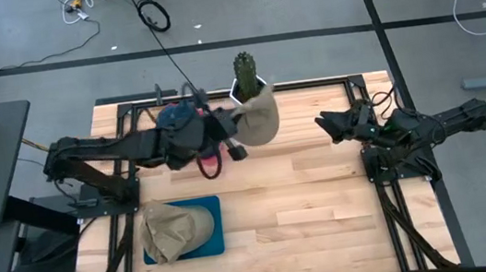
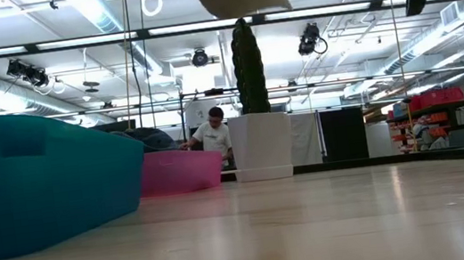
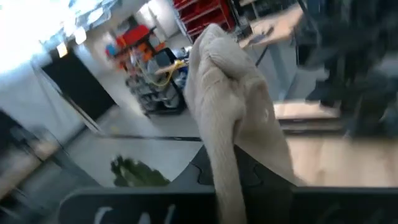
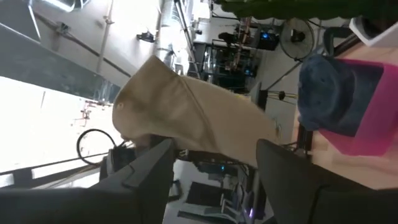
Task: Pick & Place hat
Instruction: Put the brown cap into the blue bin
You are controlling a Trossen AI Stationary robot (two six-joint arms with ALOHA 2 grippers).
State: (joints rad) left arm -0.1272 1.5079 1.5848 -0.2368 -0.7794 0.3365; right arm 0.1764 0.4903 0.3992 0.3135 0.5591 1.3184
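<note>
High view: left pincer (image 1: 235,135) clenched on the beige hat (image 1: 257,117), held aloft above the worktop (image 1: 325,200) beside the cactus (image 1: 245,69); right pincer (image 1: 327,124) released, apart.
Left wrist view: fabric folds limply, so judged light and soft; pinch a bunched edge.
Right wrist view: spread fingers (image 4: 149,168) face the crown.

Light: bright, even, from ceiling strip lights (image 2: 99,8).
Glare: washed-out white patches in both wrist views.
Blur: left wrist view smeared; hat (image 3: 233,118) soft.
</note>
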